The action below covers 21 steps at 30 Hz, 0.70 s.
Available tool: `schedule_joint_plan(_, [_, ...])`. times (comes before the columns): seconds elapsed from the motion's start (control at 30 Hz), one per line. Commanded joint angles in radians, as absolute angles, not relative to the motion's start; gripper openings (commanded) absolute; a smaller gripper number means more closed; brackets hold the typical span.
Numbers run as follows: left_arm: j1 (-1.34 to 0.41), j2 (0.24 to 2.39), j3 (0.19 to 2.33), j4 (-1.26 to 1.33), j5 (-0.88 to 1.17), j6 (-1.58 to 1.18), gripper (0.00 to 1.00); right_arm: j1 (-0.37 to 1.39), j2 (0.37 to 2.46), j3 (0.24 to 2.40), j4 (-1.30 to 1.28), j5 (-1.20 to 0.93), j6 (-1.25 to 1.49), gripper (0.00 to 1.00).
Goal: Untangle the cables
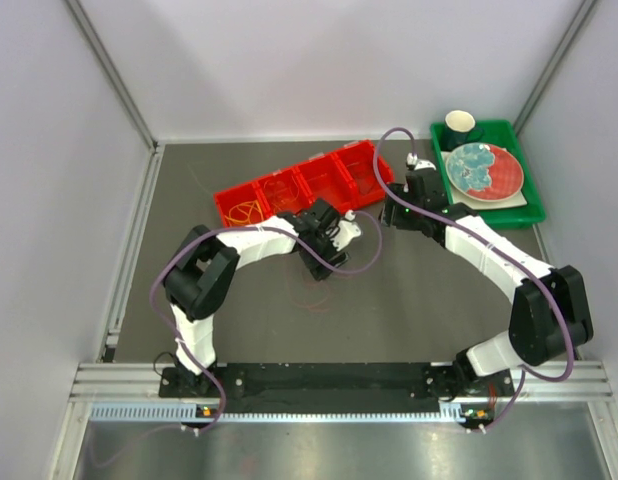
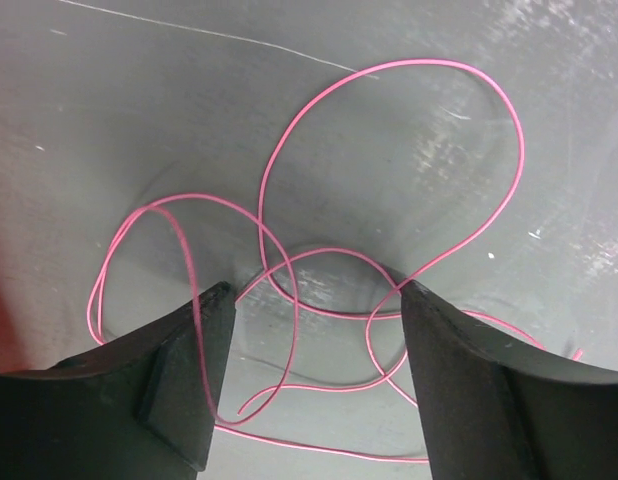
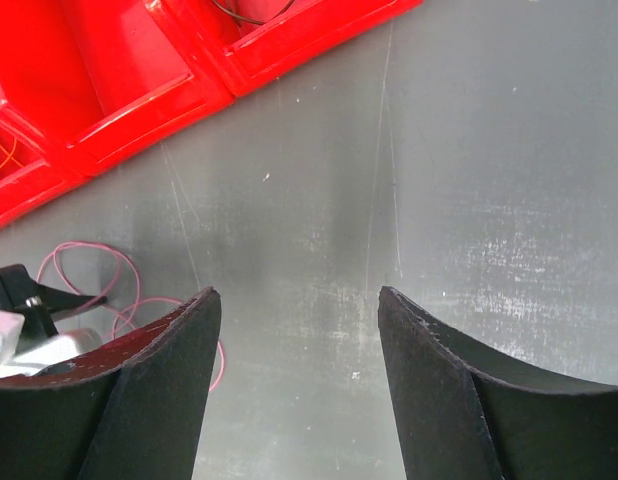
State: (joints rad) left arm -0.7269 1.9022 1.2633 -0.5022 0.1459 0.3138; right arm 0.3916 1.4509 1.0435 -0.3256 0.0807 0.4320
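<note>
The one pink cable (image 2: 324, 250) lies in crossing loops on the worktop (image 2: 139, 100), directly under and ahead of the nearer left claw (image 2: 314, 300), which is wide open and holds nothing, while the right claw (image 3: 297, 300), also open and empty, hovers well apart beside the one red tray (image 3: 139, 80).

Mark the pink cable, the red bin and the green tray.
pink cable (image 2: 419, 63): left wrist view, top of its big loop.
red bin (image 1: 221, 203): top external view, left end wall.
green tray (image 1: 492, 126): top external view, far rim.
</note>
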Motion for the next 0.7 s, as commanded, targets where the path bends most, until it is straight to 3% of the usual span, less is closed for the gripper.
schedule_joint_plan(0.0, [-0.719, 1.931, 1.281, -0.541, 0.187, 0.331, 0.70, 0.387, 1.437, 1.091, -0.310, 0.078, 0.446, 0.64])
schedule_joint_plan(0.27, [-0.719, 1.921, 1.264, -0.537, 0.178, 0.310, 0.51, 0.387, 1.433, 1.088, -0.308, 0.083, 0.448, 0.64])
schedule_joint_plan(0.3, [-0.719, 1.918, 1.262, -0.532, 0.175, 0.307, 0.39, 0.387, 1.433, 1.088, -0.308, 0.083, 0.448, 0.64])
schedule_joint_plan(0.57, [-0.721, 1.907, 1.264, -0.529, 0.181, 0.265, 0.00, 0.387, 1.427, 1.086, -0.307, 0.084, 0.449, 0.64])
schedule_joint_plan(0.67, [-0.721, 1.902, 1.281, -0.543, 0.181, 0.239, 0.00, 0.387, 1.424, 1.085, -0.308, 0.090, 0.449, 0.64])
